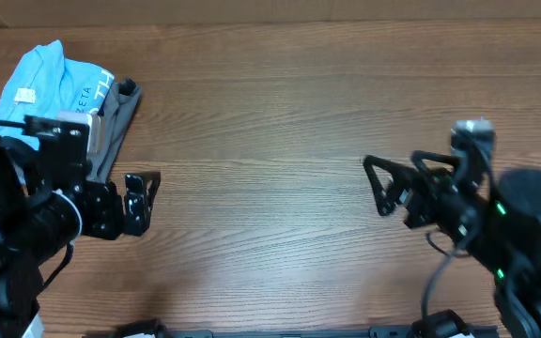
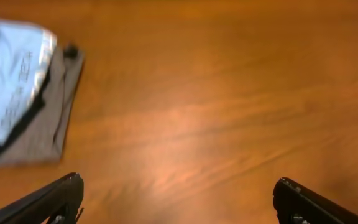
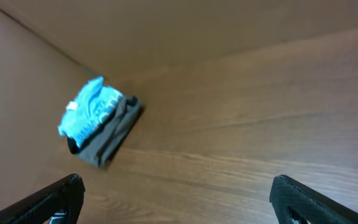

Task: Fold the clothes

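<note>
Black left gripper [image 1: 142, 194] and right gripper [image 1: 399, 184] hang open, well apart over brown wooden table [image 1: 280, 113]; folded light-blue T-shirt [image 1: 45, 84] seemingly tops grey garment [image 1: 115, 136] by far-left edge.

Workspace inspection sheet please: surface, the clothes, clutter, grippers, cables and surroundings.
Surface: wooden table, plain wood grain, no spills seen.
Job's things: light-blue T-shirt folded on top of a grey garment, with a black layer between them, at the far left corner.
Clutter: nothing seen.
Grippers: left gripper and right gripper both open, empty, apart from the clothes.
Cables: black cable looping at the near right.
Surroundings: plain brown backdrop past the table edge.
</note>
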### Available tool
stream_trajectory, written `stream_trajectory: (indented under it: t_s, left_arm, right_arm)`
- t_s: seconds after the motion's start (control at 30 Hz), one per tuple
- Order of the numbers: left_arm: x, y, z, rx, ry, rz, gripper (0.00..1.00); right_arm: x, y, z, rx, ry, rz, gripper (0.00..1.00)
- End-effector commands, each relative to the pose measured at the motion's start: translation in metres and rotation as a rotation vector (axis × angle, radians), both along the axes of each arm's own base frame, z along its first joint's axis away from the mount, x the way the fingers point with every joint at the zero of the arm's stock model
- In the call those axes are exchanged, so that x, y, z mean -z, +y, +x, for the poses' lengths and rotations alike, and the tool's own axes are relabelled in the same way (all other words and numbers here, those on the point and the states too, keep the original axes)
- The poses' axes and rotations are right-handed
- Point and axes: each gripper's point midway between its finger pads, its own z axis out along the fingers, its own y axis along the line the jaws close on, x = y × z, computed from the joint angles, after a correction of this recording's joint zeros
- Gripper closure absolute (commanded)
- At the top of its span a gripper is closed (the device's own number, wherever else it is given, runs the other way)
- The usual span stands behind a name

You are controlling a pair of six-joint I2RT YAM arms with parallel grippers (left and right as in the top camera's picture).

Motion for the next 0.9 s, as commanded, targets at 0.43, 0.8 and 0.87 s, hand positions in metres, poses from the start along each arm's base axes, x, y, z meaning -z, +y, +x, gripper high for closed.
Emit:
stream_trajectory:
  t_s: [0.43, 0.8, 0.87]
  left_arm:
    - [0.018, 0.008, 0.019, -0.016, 0.08, 0.015, 0.0]
    - [0.031, 0.011, 0.033, -0.015, 0.138, 0.005, 0.0]
    - [0.033, 0.011, 0.035, -0.015, 0.146, 0.004, 0.0]
  right_arm:
    - [0.019, 0.009, -0.035, -0.112, 0.119, 0.003, 0.0]
    - [-0.006, -0.02, -0.013, -0.051, -0.174, -0.238, 0.0]
    - [-0.007, -0.035, -0.01, 0.019, -0.217, -0.251, 0.0]
